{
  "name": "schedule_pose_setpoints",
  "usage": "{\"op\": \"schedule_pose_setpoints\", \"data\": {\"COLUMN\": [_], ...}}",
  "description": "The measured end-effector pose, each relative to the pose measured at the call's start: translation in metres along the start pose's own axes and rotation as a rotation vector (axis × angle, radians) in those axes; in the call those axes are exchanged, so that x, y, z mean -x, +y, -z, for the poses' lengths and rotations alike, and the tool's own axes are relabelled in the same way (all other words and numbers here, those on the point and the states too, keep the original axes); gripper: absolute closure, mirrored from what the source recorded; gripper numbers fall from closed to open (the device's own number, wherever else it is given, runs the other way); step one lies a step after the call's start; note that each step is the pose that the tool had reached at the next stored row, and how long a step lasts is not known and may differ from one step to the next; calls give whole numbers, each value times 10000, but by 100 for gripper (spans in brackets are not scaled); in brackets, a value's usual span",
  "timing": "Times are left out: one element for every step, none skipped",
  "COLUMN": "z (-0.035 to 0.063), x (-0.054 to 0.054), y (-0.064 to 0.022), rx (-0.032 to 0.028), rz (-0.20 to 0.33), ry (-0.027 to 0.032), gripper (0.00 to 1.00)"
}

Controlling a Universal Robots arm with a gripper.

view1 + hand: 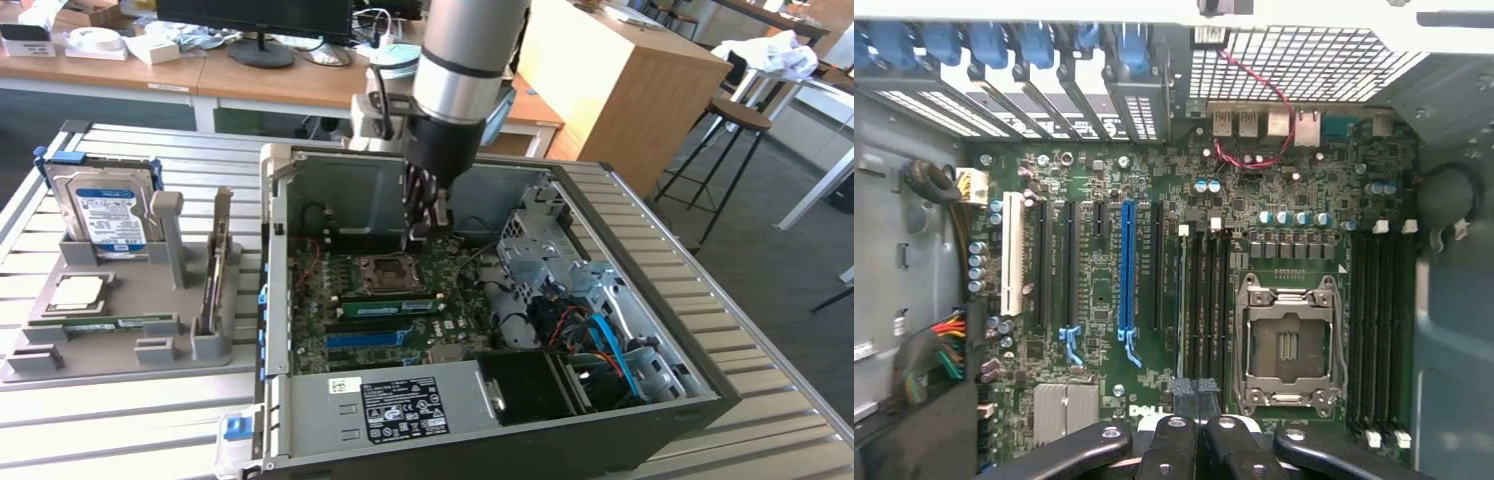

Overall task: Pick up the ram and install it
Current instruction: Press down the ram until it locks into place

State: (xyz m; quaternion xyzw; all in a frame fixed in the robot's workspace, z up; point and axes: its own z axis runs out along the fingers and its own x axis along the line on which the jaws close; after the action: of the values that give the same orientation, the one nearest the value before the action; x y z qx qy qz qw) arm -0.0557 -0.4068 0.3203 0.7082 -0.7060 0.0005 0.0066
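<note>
The ram point(1181, 300) stands on its edge among the dark slots of the motherboard point(1104, 400), just beside the empty CPU socket point(1286, 340). The claw point(1199, 435) is closed and sits right above the near end of the ram; whether it grips the stick, I cannot tell. In the exterior view the claw point(424, 228) reaches down into the open computer case point(641, 230). At the exterior view's left, a gray holder point(120, 340) on the desk point(107, 420) carries a hard drive point(110, 215).
</note>
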Motion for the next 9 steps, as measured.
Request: {"op": "schedule_pose_setpoints", "data": {"z": [28, 50, 64, 65, 65, 65, 65, 65, 65], "x": [0, 0, 0, 0, 0, 0, -1, -1, 0], "y": [0, 0, 1, 0, 0, 0, 0, 1, 0], "rx": [0, 0, 1, -1, 0, 0, 0, 0, 0], "rz": [0, 0, 0, 0, 0, 1, 1, 0, 0], "ry": [0, 0, 1, -2, -1, -1, 0, 0, -1], "gripper": [90, 90, 90, 90, 90, 90, 90, 90, 90]}}
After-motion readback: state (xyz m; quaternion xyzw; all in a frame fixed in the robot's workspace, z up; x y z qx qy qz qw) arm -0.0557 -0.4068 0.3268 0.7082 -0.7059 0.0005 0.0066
